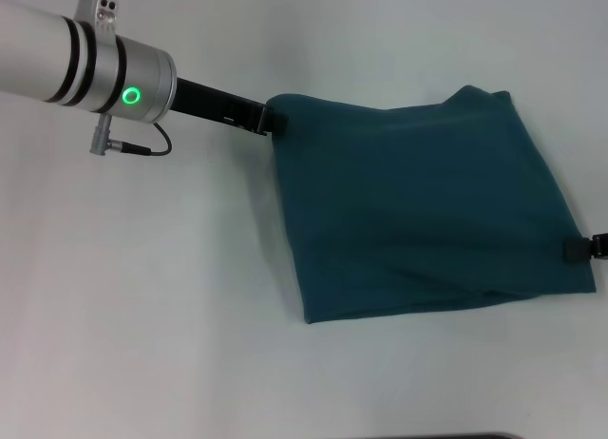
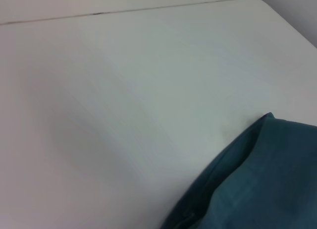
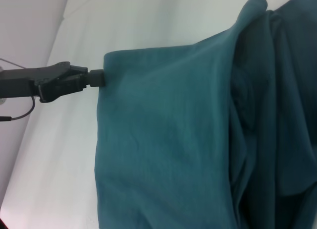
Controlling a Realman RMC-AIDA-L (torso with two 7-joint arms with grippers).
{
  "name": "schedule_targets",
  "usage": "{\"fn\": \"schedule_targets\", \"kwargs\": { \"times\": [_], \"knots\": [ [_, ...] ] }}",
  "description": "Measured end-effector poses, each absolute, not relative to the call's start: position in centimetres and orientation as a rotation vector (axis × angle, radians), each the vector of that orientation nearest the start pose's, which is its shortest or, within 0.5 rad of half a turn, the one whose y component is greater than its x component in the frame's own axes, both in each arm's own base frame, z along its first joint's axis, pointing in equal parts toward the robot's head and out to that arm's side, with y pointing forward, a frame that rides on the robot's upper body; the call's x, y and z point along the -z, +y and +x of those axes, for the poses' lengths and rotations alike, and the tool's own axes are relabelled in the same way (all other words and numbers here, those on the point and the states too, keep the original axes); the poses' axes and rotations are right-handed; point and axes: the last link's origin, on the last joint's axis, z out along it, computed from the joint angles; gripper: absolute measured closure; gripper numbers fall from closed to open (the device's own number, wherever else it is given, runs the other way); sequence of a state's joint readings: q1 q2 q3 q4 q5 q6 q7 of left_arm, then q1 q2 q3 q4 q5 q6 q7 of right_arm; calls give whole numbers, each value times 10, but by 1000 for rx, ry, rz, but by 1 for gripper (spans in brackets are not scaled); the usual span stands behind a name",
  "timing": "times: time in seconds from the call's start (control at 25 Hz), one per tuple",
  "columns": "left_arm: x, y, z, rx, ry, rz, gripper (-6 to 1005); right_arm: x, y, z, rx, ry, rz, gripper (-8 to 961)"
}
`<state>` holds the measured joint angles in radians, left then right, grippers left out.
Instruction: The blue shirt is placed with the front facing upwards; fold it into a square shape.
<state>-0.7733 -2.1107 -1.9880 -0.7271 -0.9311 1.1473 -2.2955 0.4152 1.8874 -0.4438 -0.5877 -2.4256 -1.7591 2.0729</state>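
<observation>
Closest in the head view, the left arm's silver barrel fills the upper left, and the left gripper (image 1: 274, 122) is pinched on a corner of the blue shirt (image 1: 427, 211), folded on the white table (image 1: 142, 296) at right. At the right edge, the right gripper (image 1: 581, 250) is clamped on the hem. Blue cloth (image 2: 257, 179) is seen lower right in the left wrist view. Left fingers (image 3: 94, 78) are seen gripping the shirt's corner (image 3: 163, 130) in the right wrist view.

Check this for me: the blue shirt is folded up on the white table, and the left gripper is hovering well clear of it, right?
Not quite. The blue shirt is folded on the white table, but the left gripper is not clear of it: the head view shows it at the shirt's far left corner, touching the fabric.
</observation>
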Motion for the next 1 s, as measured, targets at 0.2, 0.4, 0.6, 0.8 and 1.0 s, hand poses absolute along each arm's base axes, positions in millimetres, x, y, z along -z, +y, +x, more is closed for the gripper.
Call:
{"fn": "schedule_targets", "kwargs": {
  "times": [0.2, 0.4, 0.6, 0.8, 1.0],
  "knots": [
    [62, 398, -187, 132, -1201, -2623, 998, -68, 255, 365, -386, 1907, -2362, 930],
    [63, 398, -186, 127, -1199, -2627, 998, -67, 252, 369, -343, 1923, -2346, 928],
    [63, 398, -186, 125, -1201, -2627, 997, -67, 253, 372, -330, 1931, -2323, 927],
    [63, 398, -186, 124, -1201, -2627, 995, -68, 253, 372, -330, 1928, -2321, 925],
    [62, 397, -186, 124, -1202, -2631, 994, -74, 252, 375, -336, 1923, -2305, 924]
  ]
}}
